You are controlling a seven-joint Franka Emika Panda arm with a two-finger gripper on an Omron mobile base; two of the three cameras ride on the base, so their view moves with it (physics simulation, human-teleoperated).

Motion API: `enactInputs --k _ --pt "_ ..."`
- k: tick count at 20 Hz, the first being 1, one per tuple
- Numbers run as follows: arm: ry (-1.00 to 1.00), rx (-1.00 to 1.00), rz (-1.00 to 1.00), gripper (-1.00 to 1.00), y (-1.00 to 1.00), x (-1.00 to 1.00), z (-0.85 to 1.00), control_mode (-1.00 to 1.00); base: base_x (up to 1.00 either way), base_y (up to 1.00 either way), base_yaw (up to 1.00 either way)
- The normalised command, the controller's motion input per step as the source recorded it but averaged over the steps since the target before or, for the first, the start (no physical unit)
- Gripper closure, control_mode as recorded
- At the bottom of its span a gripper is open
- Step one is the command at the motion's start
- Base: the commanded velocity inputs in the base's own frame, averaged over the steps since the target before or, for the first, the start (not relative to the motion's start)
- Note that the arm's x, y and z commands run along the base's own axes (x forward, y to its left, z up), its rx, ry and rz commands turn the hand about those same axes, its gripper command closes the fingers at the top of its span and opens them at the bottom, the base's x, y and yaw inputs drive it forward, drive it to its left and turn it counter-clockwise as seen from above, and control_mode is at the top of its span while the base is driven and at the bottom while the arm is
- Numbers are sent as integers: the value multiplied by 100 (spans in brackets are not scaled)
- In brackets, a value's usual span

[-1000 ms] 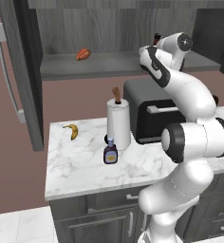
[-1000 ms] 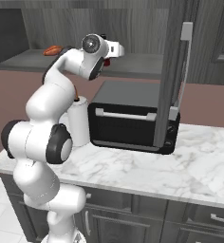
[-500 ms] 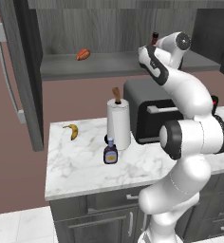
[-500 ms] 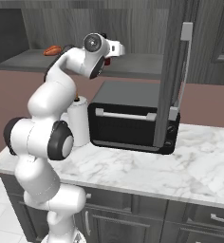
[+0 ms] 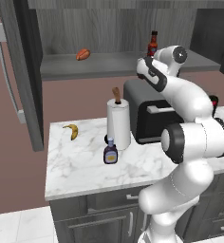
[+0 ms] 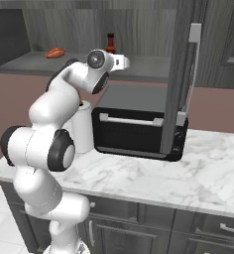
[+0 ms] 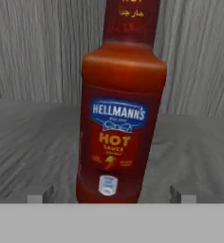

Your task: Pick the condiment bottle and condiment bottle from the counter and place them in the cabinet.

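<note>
Cabinet (image 5: 109,66), dark grey wood-grain, its tall door (image 5: 23,71) with a silver bar handle swung open at the left of the left base view; the shelf inside lies bare between a small reddish-orange item (image 5: 83,54) at its left and the red bottle further right.

Counter (image 5: 85,166), white grey-veined marble over dark drawer fronts; its front strip and left end lie open, apart from a banana (image 5: 72,131) near the left edge.

Black toaster oven (image 6: 139,131) at the back of the counter, with the white paper-towel roll (image 5: 118,124) just beside it.

Slim red condiment bottle (image 7: 119,118), upright on the cabinet shelf, black-capped in the base views. Its label reads "HELLMANN'S" in a blue banner, then "HOT SAUCE"; the gold script on its neck is too blurred to read.

Squat dark-purple condiment bottle (image 5: 110,152), pale-blue cap, lavender label with a yellow patch, upright on the counter in front of the paper-towel roll; its label writing is too small to tell.

Pincer (image 7: 114,195), spread wide: the two finger tips flank the red bottle's base with a gap on each side, apparently not touching it.
</note>
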Motion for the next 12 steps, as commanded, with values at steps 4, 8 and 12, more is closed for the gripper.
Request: enactInputs --k 4,8,12 --pt "-11 -6 0 -100 0 -46 -8 -100 0 0 0" --pt "-12 -9 0 -100 0 -78 12 -100 0 0 0" --pt "-4 -7 0 -100 0 -57 6 -100 0 0 0"
